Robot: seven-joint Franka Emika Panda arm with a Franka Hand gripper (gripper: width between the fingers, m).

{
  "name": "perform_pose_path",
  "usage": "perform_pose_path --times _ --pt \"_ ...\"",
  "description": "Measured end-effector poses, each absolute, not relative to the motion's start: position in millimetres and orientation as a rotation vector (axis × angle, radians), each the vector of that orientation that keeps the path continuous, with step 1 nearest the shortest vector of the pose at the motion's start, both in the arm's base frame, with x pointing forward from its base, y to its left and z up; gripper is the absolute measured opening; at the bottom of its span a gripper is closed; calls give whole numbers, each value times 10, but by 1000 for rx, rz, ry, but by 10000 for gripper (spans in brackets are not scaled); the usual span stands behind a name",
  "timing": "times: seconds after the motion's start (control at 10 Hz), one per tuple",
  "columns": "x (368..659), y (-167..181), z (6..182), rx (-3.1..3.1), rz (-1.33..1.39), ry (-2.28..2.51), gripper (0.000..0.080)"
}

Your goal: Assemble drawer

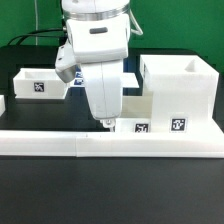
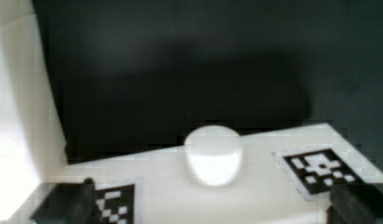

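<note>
Smooth white plastic parts on a matte black table (image 1: 30, 190). The boxy, open-topped casing (image 1: 185, 85) stands just behind the long wall (image 1: 60, 146). A tray (image 2: 259, 150), white inside, also sits just behind the wall, its tagged front and rounded knob (image 2: 211, 155) turned left, along the wall. The gripper (image 1: 105, 123) hangs over that knob, dark fingers (image 2: 63, 205) spread wide, gripping nothing. A second tray (image 1: 45, 85) lies farther behind the wall, long axis parallel to it.
</note>
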State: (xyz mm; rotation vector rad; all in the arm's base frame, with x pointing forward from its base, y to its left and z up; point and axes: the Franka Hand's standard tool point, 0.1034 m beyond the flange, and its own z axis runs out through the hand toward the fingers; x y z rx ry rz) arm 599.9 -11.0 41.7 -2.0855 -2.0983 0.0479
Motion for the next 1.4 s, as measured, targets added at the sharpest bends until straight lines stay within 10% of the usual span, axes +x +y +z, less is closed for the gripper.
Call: perform_pose_path --times 1.4 --pt "6031 81 412 -2235 110 -1987 649"
